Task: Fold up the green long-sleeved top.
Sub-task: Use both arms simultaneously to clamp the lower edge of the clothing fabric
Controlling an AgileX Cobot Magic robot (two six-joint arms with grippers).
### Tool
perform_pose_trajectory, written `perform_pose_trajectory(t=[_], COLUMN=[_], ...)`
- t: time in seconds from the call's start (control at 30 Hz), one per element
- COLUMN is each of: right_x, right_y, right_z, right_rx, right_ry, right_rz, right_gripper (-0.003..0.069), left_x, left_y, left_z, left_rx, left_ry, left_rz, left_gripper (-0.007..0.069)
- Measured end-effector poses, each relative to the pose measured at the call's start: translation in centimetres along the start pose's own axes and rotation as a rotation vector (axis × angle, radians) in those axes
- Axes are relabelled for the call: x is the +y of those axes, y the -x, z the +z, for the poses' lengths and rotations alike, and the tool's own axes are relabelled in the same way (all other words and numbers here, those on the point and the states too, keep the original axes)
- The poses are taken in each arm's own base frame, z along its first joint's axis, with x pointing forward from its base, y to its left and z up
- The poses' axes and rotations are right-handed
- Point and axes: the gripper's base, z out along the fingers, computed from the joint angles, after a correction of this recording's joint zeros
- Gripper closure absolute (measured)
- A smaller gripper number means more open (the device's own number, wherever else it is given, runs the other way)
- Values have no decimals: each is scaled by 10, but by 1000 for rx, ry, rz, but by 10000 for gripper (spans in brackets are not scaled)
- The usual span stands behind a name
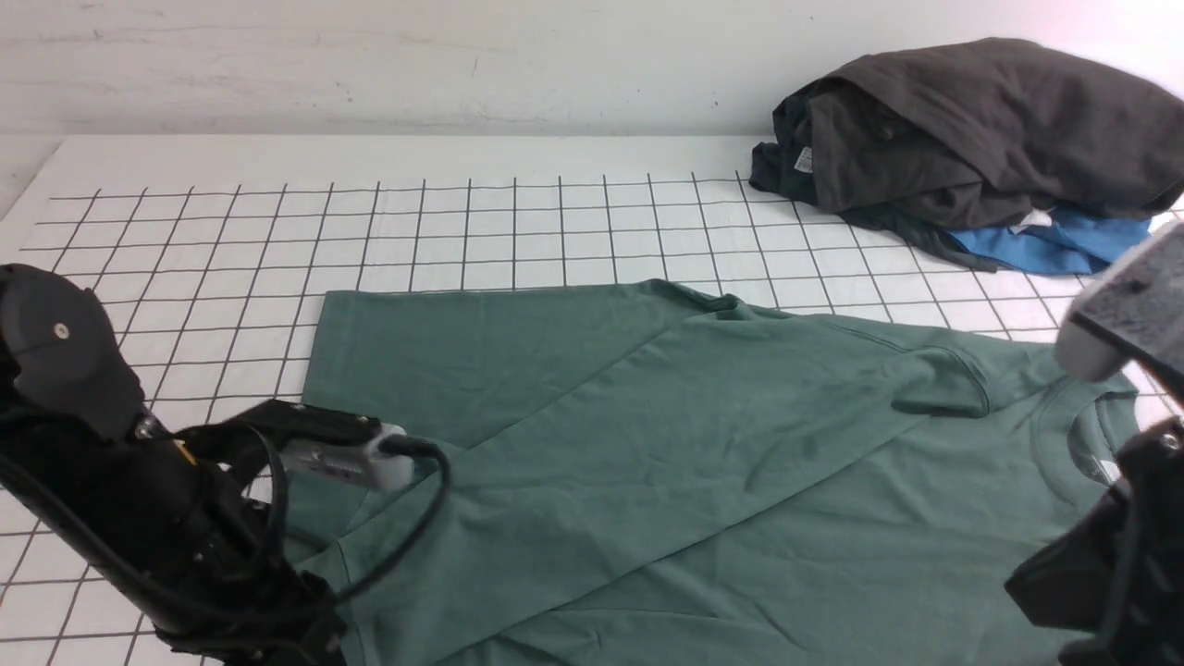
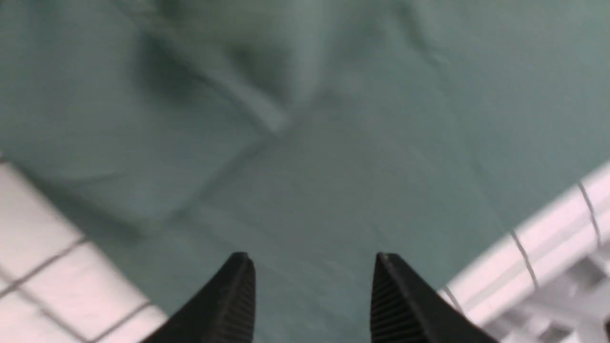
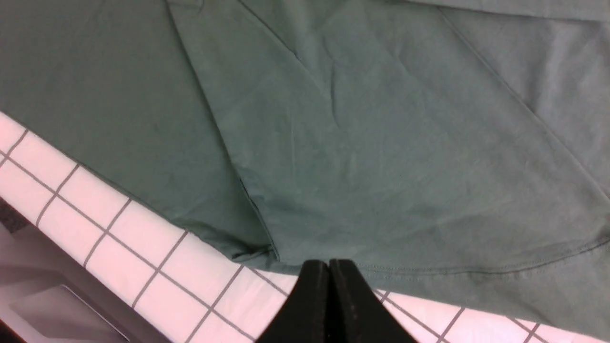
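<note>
Left claw point(image 2: 310, 261): jaws parted, nothing between them, hanging just over the cloth. Right claw point(image 3: 329, 267): jaws pressed together, empty as far as we see, high above the cloth. Green long-sleeved top point(image 1: 703, 444): spread across the near table, one fold lying slantwise over the body. Risk, as we judge it: a pinch catching both layers would drag that fold askew. Table point(image 1: 462, 222): white, gridded. Dark heap point(image 1: 971, 129) over blue garment point(image 1: 1045, 245), far right; pale wall point(image 1: 370, 65) behind.
</note>
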Motion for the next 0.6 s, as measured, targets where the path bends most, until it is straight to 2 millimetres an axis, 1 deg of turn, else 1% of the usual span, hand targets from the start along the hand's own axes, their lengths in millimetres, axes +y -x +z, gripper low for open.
perform_pose_trajectory(t=[0.03, 0.07, 0.1, 0.17, 0.23, 0.27, 0.3, 0.37, 0.43, 0.5, 0.6], right_x=[1, 1, 1, 2, 2, 3, 3, 4, 4, 4, 3], right_y=[-4, -7, -11, -16, -23, -24, -27, -31, -33, -33, -34], right_z=[-2, -4, -6, -9, -13, -14, -16, -18, -20, -21, -20], right_rx=[-7, -15, -26, -35, -51, -55, -65, -75, -84, -87, -80], right_ry=[-1, -1, -5, -11, -17, -18, -20, -21, -23, -25, -38], right_rz=[-1, -1, -3, -6, -10, -10, -12, -13, -14, -15, -20], right_gripper=[674, 674, 674, 674, 674, 674, 674, 674, 674, 674, 674], left_x=[-15, -25, -42, -62, -79, -79, -83, -82, -79, -76, -74], left_y=[-2, -4, -9, -19, -37, -38, -49, -63, -68, -71, -72], left_z=[1, 1, 4, 12, 26, 27, 36, 48, 55, 59, 66], left_rx=[21, 38, 74, 138, 240, 250, 310, 377, 381, 368, 315], left_ry=[3, 10, 24, 48, 94, 99, 130, 164, 179, 189, 195], left_rz=[87, 147, 259, 403, 569, 581, 653, 724, 737, 737, 731], left_gripper=[343, 356, 384, 423, 475, 479, 506, 528, 526, 512, 434])
